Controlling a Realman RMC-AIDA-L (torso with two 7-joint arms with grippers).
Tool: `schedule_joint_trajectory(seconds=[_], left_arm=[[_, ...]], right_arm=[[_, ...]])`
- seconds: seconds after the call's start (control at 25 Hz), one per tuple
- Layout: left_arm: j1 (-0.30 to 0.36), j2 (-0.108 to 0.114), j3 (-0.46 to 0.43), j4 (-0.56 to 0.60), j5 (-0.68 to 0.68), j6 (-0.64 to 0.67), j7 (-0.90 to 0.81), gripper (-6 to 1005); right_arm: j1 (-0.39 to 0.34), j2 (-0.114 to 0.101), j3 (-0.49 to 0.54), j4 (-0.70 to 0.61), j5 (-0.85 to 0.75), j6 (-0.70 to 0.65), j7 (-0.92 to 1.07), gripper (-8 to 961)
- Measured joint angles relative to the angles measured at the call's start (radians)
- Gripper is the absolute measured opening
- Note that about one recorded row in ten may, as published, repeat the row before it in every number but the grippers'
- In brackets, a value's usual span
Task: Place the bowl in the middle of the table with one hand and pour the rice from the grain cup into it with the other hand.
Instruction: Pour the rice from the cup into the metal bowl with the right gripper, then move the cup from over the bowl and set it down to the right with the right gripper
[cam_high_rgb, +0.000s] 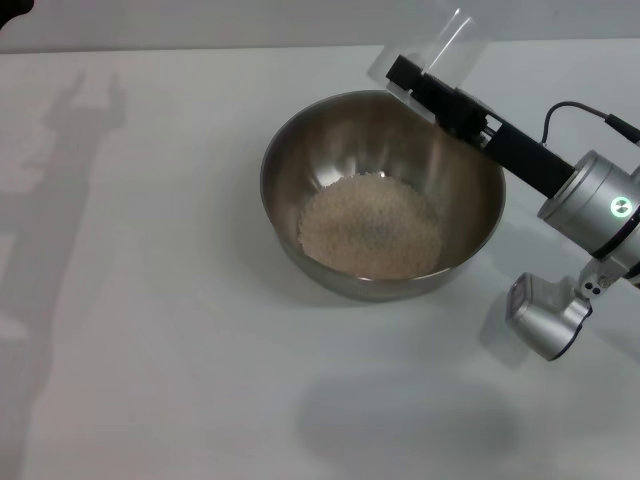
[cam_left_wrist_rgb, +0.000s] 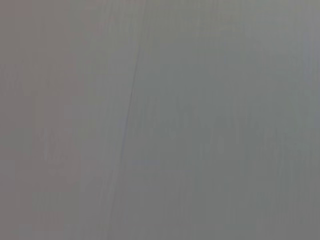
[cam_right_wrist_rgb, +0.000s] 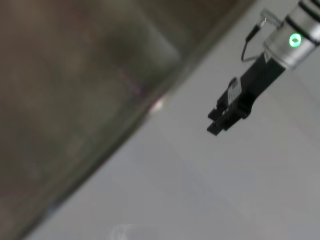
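Right arm reaching in from the desk's right edge over the bowl's far rim, right tool (cam_high_rgb: 428, 82) clamped on the tilted, clear grain cup (cam_high_rgb: 447, 48), bowl (cam_high_rgb: 300, 150) mid-desk (cam_high_rgb: 150, 300), rice (cam_high_rgb: 370, 225) heaped inside, left tool (cam_right_wrist_rgb: 227, 112) elsewhere, grip state unclear.

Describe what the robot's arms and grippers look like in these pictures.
The right arm has a silver cylindrical wrist with a glowing green ring light, a thin black cable looping off it, and a silver camera block beneath. Its right gripper is long, boxy and black. The other arm, far off in the right wrist view, looks alike.
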Motion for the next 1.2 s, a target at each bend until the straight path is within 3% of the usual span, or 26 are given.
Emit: schedule_joint_trajectory(seconds=[0.36, 0.64, 0.84, 1.04, 1.2], left_arm=[[0.001, 0.001, 0.002, 0.004, 0.0, 0.007, 0.001, 449], [0.002, 0.003, -0.022, 0.001, 0.0, 0.008, -0.002, 449], [0.006, 0.004, -0.028, -0.005, 0.001, 0.023, -0.012, 450], [0.006, 0.005, -0.025, -0.009, 0.006, 0.024, -0.011, 450], [0.008, 0.007, -0.026, -0.015, 0.006, 0.024, -0.007, 450]], right_arm=[[-0.051, 0.0, 0.055, 0.138, 0.113, 0.001, 0.212, 17], [-0.154, 0.007, 0.076, 0.405, 0.374, 0.0, 0.444, 17], [-0.206, 0.008, 0.075, 0.553, 0.557, 0.0, 0.744, 17], [-0.225, 0.007, 0.067, 0.601, 0.682, 0.06, 0.99, 17], [-0.258, 0.002, 0.091, 0.614, 0.692, 0.12, 1.127, 16]])
